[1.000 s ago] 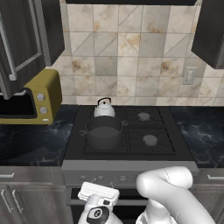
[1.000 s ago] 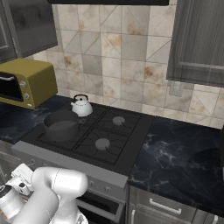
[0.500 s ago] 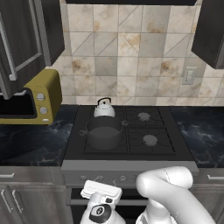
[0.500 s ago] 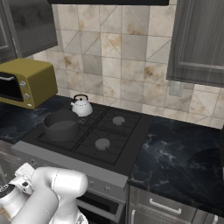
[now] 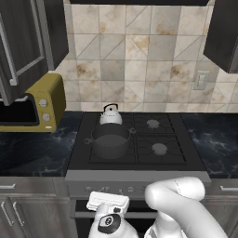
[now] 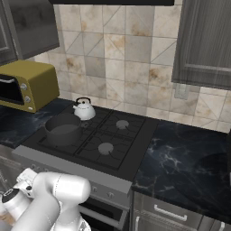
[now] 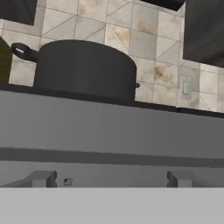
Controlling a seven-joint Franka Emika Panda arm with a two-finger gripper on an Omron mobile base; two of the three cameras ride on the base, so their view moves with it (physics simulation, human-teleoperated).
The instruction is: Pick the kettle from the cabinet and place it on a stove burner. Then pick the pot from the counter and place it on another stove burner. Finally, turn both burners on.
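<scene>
Dark grey metal marks the pot point(image 5: 110, 141), which is seated on the front left burner of the black cooktop point(image 5: 172, 160), with the silver-white kettle point(image 5: 110, 116) set directly behind it on the rear left burner. The two vessels are placed close together; whether they touch cannot be told. The two right-hand burners point(image 5: 159, 148) are left bare. The gripper point(image 5: 108, 202) is held low in front of the stove, below the front edge of the cooktop and level with the grey control panel point(image 7: 109, 131). The jaws are spread wide and nothing is held between them. In the hand view the pot point(image 7: 83, 69) is seen above and beyond the panel's edge, well apart from the jaws, with one small side handle point(image 7: 22, 51) projecting to the left. The two grey finger tips of the gripper are seen low in the view. The yellow toaster oven point(image 5: 35, 102) is set on the black marble bench point(image 5: 32, 151) left of the stove.
</scene>
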